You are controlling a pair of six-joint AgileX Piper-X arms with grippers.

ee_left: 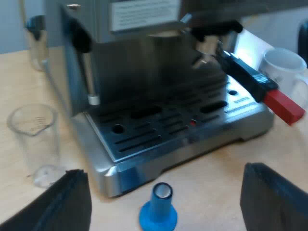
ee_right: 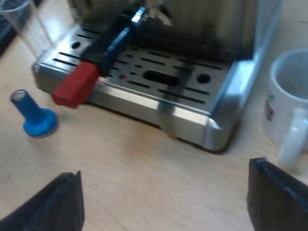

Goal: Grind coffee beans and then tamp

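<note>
Left hand (ee_left: 163,172) and right hand (ee_right: 164,169) both spread wide, empty, above the desk (ee_right: 115,154). The blue tamper (ee_left: 159,211) stands upright before the coffee machine (ee_left: 168,139), whose front grips the holder (ee_left: 250,79).

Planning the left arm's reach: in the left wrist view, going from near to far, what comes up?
Blue tamper → machine's drip tray → label on the machine's front. The glass, mug and handle overlap the tray in depth, so I leave them out.
</note>
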